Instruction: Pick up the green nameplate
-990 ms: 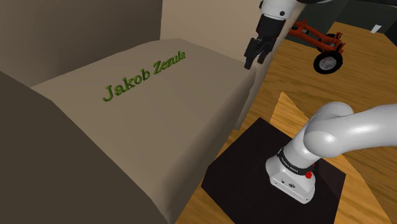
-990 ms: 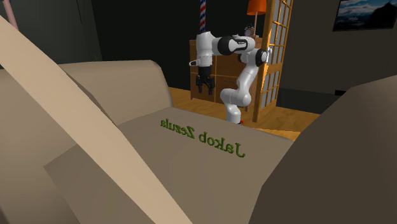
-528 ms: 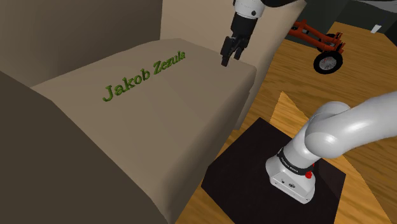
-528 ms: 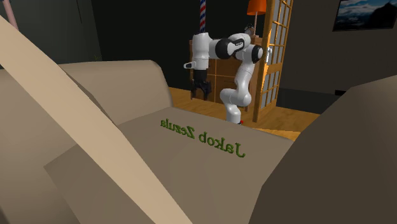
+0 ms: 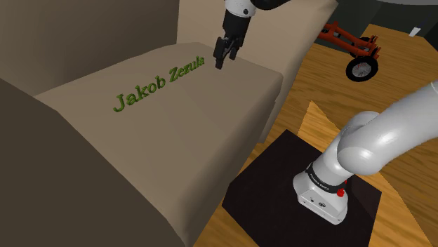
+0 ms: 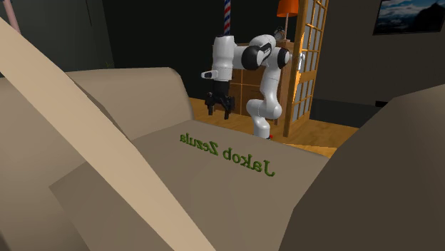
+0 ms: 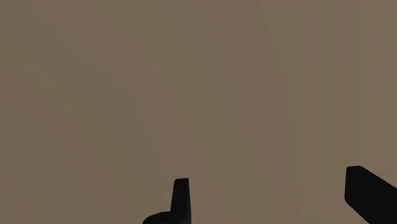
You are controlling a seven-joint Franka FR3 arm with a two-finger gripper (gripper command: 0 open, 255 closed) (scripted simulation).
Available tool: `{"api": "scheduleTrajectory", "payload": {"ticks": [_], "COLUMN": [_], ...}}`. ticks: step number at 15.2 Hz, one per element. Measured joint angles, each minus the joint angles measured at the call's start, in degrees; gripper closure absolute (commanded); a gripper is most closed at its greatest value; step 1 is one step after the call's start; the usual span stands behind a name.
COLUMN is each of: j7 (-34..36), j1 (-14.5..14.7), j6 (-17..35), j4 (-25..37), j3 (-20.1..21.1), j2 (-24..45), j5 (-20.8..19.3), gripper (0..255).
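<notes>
At the lower right of the shoulder view, the arm's white base sits on its black stand, which rests on a wooden floor. Just left of the stand is the tan seat cushion of a sofa. The green nameplate, raised green lettering that reads "Jakob Zezula", lies flat on the cushion and runs diagonally across it. The arm reaches over the seat, and the gripper points down above the cushion, just beside the "Zezula" end of the lettering and not touching it.

In the wrist view the two black fingers stand well apart, with only plain tan cushion between them; nothing is clasped.

From the second exterior view, which looks across the seat toward the robot, the nameplate lies mid-cushion, and the gripper hangs beyond its far end, over the seat's far edge.

Farther off, a red wheeled frame stands on the floor, and behind the arm are a wooden cabinet and a lattice screen.
</notes>
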Motion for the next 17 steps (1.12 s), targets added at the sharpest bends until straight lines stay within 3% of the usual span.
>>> {"api": "scheduleTrajectory", "payload": {"ticks": [13, 17], "j7": [1.5, 1.7], "j1": [4.9, 5.2], "j6": [4.7, 6.8], "j4": [23.5, 22.9], "j3": [6.8, 7.0], "j2": [23.4, 24.7], "j5": [-9.9, -10.8], "gripper": [0, 0]}}
